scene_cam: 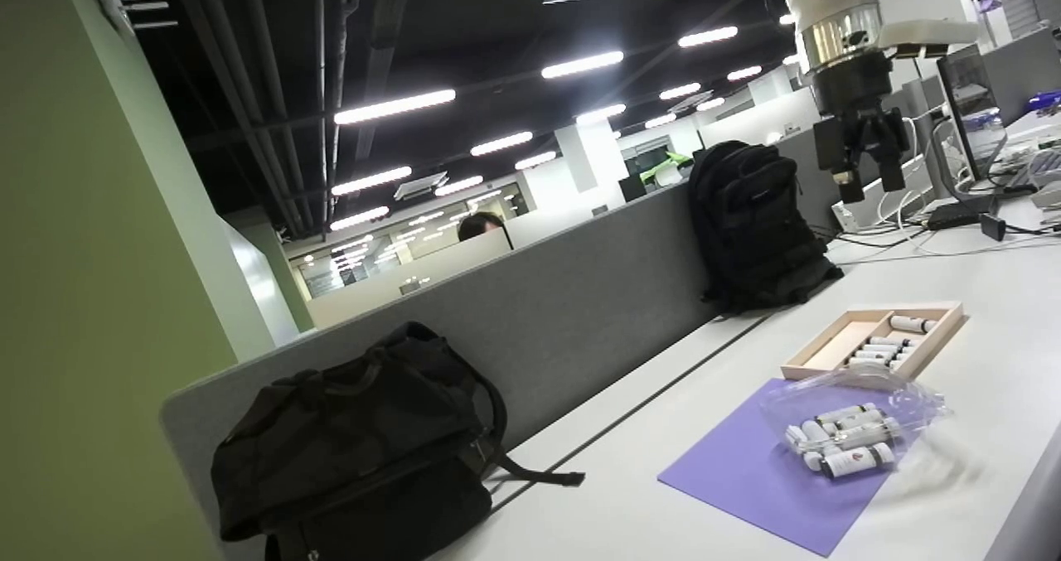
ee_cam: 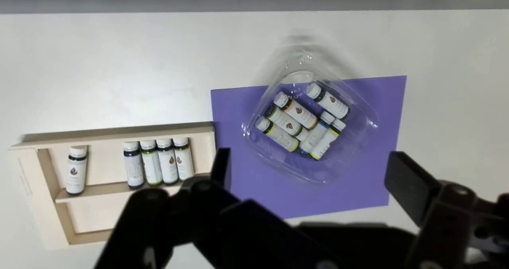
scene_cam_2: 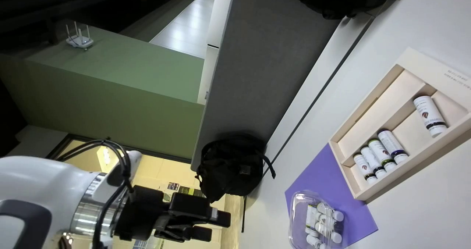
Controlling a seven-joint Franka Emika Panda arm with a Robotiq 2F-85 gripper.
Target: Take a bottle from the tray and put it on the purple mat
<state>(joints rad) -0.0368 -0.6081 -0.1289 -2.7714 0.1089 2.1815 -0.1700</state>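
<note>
On the white table [ee_cam: 119,70] lie one tray [ee_cam: 91,215], one purple mat [ee_cam: 310,199] and one clear plastic container [ee_cam: 346,149]. The tray has two long compartments parted by one divider [ee_cam: 105,190], and its end reaches the edge of the purple mat.

Tray count: five bottles [ee_cam: 152,165], all lying in the same compartment. Four form a close row at the end nearer the purple mat; a single bottle [ee_cam: 76,171] lies well apart from them, near the opposite end. Orientation: each long axis runs across the width of the tray, with the white cap toward the outer long rim and the base toward the divider. The axes are not fully parallel; the single bottle slants slightly the other way from the row. Which of the five the task concerns cannot be told.

Container count: six bottles [ee_cam: 299,113] seen in the wrist view; whether more lie beneath cannot be told. Four slant one way and two lie roughly crosswise to them. The container rests on the purple mat, one corner extending past its edge.

Tool [ee_cam: 312,177]: one, its two fingers standing wide apart; an exterior view shows it hanging well above the table. Beside one grey partition [scene_cam: 597,287] are two black bags [scene_cam: 356,453].
</note>
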